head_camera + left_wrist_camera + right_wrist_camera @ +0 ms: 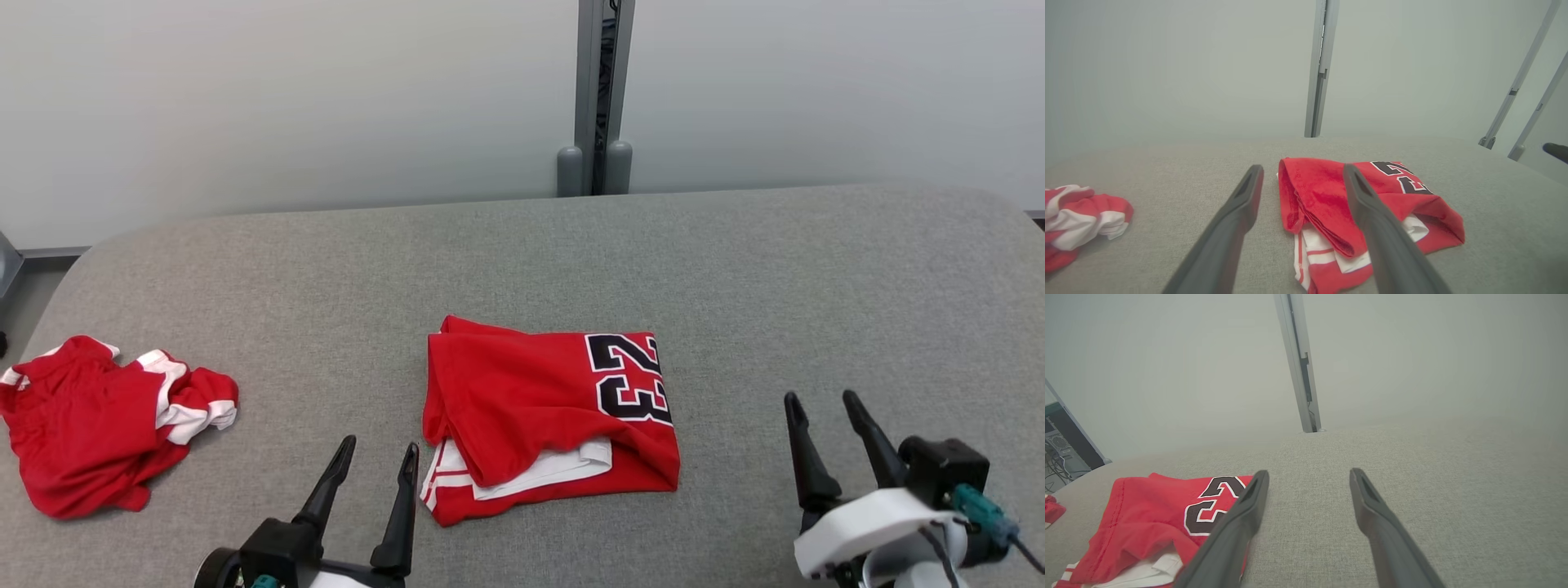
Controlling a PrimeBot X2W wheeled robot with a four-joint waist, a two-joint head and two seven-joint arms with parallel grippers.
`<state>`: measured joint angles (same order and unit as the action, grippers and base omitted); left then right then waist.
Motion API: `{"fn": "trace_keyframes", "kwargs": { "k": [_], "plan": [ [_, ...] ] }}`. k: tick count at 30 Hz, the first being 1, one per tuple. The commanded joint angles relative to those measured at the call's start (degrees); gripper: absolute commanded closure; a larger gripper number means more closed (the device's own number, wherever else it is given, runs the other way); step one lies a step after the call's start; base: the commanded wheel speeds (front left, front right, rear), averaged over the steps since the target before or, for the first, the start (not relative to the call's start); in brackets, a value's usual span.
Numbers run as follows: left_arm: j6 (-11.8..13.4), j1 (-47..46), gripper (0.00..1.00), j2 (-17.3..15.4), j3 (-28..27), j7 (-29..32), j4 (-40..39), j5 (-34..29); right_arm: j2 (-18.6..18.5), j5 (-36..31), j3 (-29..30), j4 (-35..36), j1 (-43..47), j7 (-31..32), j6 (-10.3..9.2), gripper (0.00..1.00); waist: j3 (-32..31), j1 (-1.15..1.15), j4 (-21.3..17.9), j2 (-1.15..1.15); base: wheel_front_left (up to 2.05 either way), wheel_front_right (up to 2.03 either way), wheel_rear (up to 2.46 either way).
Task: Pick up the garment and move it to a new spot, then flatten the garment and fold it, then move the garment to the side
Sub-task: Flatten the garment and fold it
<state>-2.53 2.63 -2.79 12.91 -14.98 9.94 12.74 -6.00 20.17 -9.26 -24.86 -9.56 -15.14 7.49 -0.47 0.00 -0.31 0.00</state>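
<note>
A red garment (539, 412) with white trim and a black number lies folded in the middle of the grey table (735, 269). In the left wrist view the folded garment (1327, 196) sits just beyond my fingers, its left edge between them. My left gripper (380, 449) stands open near the garment's lower left corner, holding nothing. Over bare table to the garment's right, my right gripper (820, 400) is open and empty too. The right wrist view has the garment (1155, 514) at lower left, beside the left finger (1241, 522).
A second red and white garment (98, 420) lies crumpled at the table's left edge, also seen as a bundle (1077, 216) in the left wrist view. A grey post (596, 98) stands against the pale wall behind the table.
</note>
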Motion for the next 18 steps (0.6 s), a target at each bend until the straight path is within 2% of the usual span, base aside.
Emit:
{"fn": "trace_keyframes", "kwargs": {
  "k": [1,10,18],
  "plan": [
    [-0.2,0.6,0.00,-0.2,-0.3,-0.2,0.1,0.3,-0.2,-0.7,0.3,0.6,1.3,-0.1,0.01,0.00,-0.3,0.00,0.1,0.00,0.00,0.00,0.00],
    [0.4,1.5,0.00,-0.2,-0.3,-0.2,0.7,1.0,0.8,-4.1,0.7,3.6,6.4,-0.1,0.01,0.00,-1.6,0.00,0.4,0.00,0.00,0.00,0.00],
    [0.4,1.3,0.00,-0.2,-0.1,-0.2,1.2,1.4,1.1,-3.8,1.1,3.2,6.3,-0.1,0.01,0.00,-1.6,0.00,0.6,0.00,0.00,0.00,0.00]
  ]
}}
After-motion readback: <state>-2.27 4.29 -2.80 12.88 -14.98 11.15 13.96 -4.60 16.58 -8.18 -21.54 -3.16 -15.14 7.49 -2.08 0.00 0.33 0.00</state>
